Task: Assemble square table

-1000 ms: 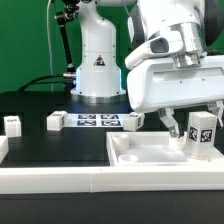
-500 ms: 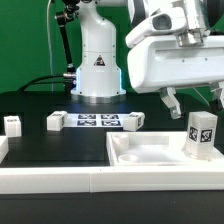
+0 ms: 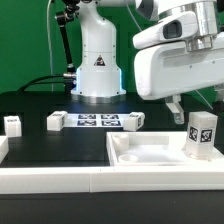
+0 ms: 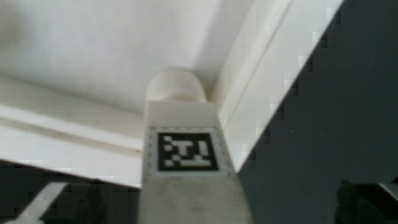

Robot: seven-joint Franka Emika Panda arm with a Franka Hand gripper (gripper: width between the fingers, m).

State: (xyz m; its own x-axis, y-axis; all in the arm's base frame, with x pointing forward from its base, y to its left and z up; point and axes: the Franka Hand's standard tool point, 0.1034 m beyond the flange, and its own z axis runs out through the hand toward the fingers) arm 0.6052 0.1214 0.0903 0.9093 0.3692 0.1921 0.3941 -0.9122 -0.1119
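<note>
The white square tabletop (image 3: 140, 152) lies rim up at the front of the exterior view's right. One white tagged leg (image 3: 201, 133) stands upright in its right corner. My gripper (image 3: 197, 100) hangs open and empty around the upper end of that leg, not touching it. In the wrist view the leg (image 4: 185, 150) fills the middle, with its tag facing the camera and the tabletop rim (image 4: 249, 70) behind it. The dark fingertips (image 4: 43, 204) stand apart on either side of it. Three more legs (image 3: 12, 124), (image 3: 57, 120), (image 3: 132, 120) lie on the black table.
The marker board (image 3: 95, 121) lies flat between two of the loose legs. A long white rail (image 3: 50, 180) runs along the front edge. The arm's white base (image 3: 97, 65) stands at the back, in front of a green backdrop.
My gripper has risen straight up around the upright leg. The leg stays standing in the tabletop's corner. The other parts have not moved.
</note>
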